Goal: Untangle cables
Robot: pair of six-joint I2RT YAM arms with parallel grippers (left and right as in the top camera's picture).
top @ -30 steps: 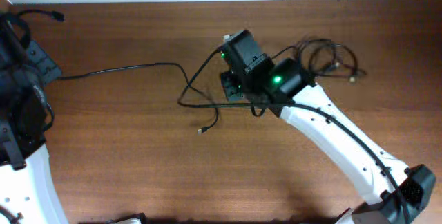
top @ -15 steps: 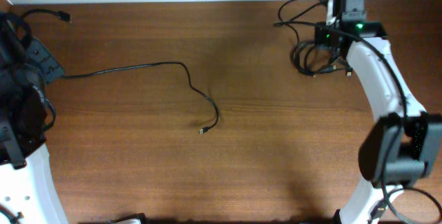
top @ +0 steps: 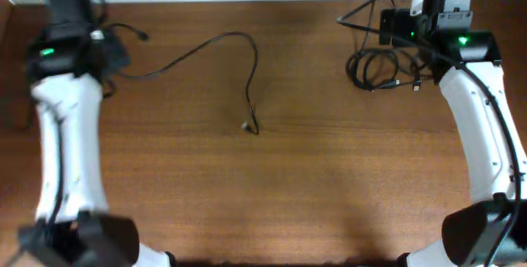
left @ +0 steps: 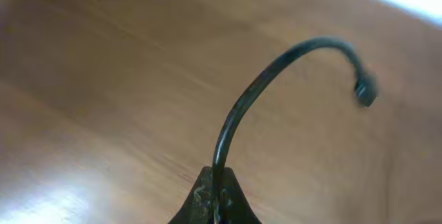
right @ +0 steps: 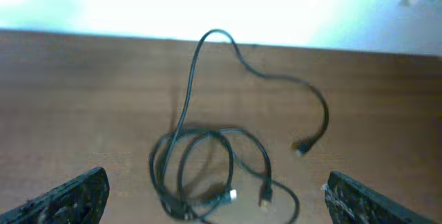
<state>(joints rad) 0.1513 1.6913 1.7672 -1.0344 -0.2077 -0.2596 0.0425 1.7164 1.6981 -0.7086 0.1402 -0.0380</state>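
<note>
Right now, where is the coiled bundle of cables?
In the overhead view the coiled bundle lies far right on the table, near the open right gripper; the long cable lies apart to its left.

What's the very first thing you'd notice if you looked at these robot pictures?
Probably the long cable snaking across the brown table, with one end pinched in the shut left gripper near the far left corner. Next comes the tangled coil of cables lying near the far right corner, with the right gripper open and facing it.
</note>
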